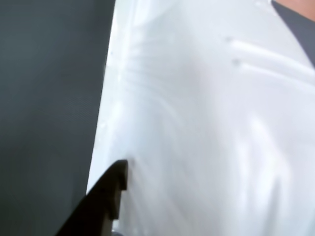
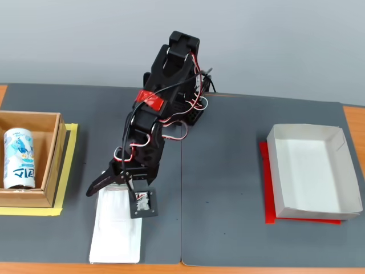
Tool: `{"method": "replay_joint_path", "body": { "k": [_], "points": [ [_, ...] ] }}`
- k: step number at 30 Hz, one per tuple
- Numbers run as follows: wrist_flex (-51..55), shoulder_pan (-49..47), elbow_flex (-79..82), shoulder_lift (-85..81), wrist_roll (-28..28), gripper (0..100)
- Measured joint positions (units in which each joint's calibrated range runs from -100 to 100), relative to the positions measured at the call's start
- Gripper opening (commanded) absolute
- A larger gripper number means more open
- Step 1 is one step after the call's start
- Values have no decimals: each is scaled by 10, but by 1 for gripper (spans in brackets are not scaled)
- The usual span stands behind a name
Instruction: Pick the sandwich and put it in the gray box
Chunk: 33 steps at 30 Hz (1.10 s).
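The sandwich is a long flat white packet lying on the dark mat near the front edge, left of centre in the fixed view. My gripper is down over its far end with the jaws spread wide, one finger out past the packet's left edge and the other at its right edge. I see no grip on it. In the wrist view the sandwich fills most of the picture, and one black finger shows at the bottom left by its edge. The gray box stands empty at the right.
A brown wooden box holding a white-and-blue can stands at the left on yellow tape. A red sheet lies under the gray box. The arm's base is at the back centre.
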Motion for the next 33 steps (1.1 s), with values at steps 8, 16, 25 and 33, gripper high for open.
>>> {"method": "replay_joint_path", "body": {
  "k": [8,16,25,33],
  "points": [
    [-45,6,4,38,0,44],
    [-53,12,1,41,1,13],
    [-53,15,-1,32,6,2],
    [-53,15,-1,30,3,2]
  ]
}}
